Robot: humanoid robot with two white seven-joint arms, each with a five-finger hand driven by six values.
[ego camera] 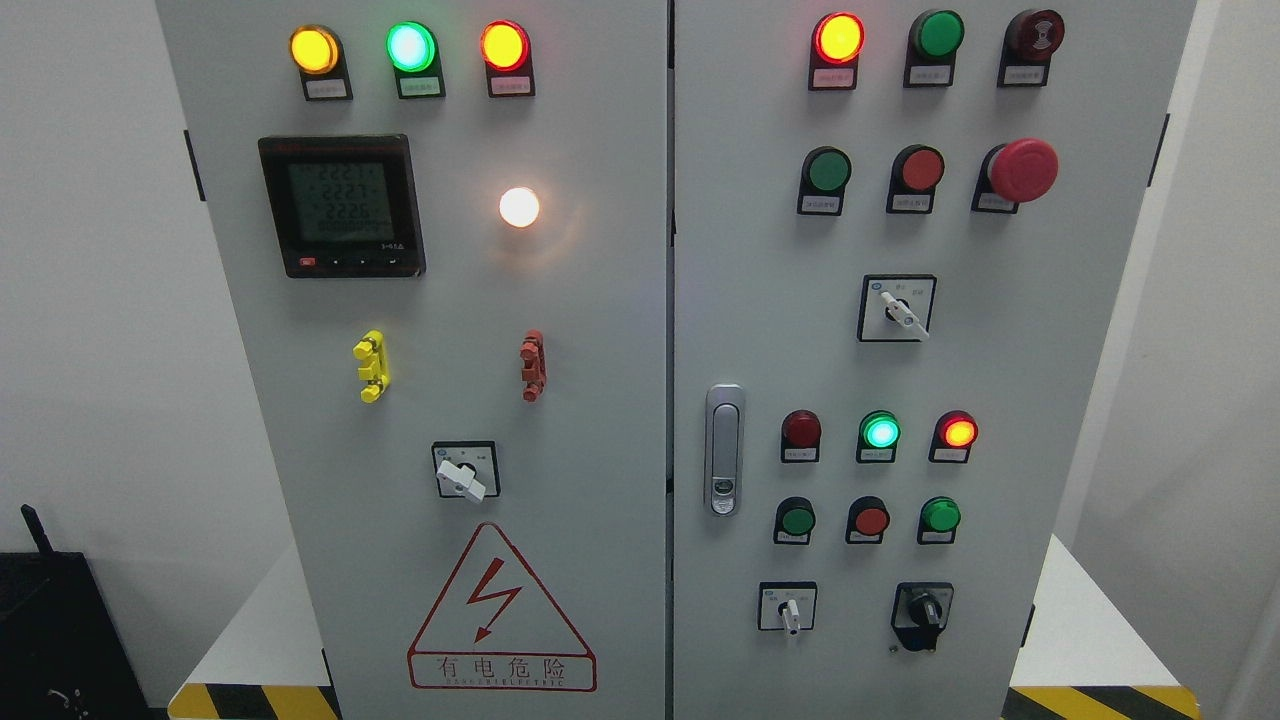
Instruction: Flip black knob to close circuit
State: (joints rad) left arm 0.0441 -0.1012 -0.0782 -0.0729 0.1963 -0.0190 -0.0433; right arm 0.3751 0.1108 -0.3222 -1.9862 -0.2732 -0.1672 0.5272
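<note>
A grey two-door electrical cabinet [620, 400] stands on a white base with yellow-black hazard stripes [1100, 700], between plain white walls. The black knob [923, 608] sits at the lower right of the right door, its long axis near vertical, pointing slightly down-left. No robot hand is visible; its state cannot be told.

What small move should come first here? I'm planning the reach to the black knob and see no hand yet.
Probably bring one hand up toward the black knob at the lower right of the right-hand door. Neither hand is in view, so nothing is near the knob yet; it sits right of the white-handled switch, which should stay untouched.
</note>
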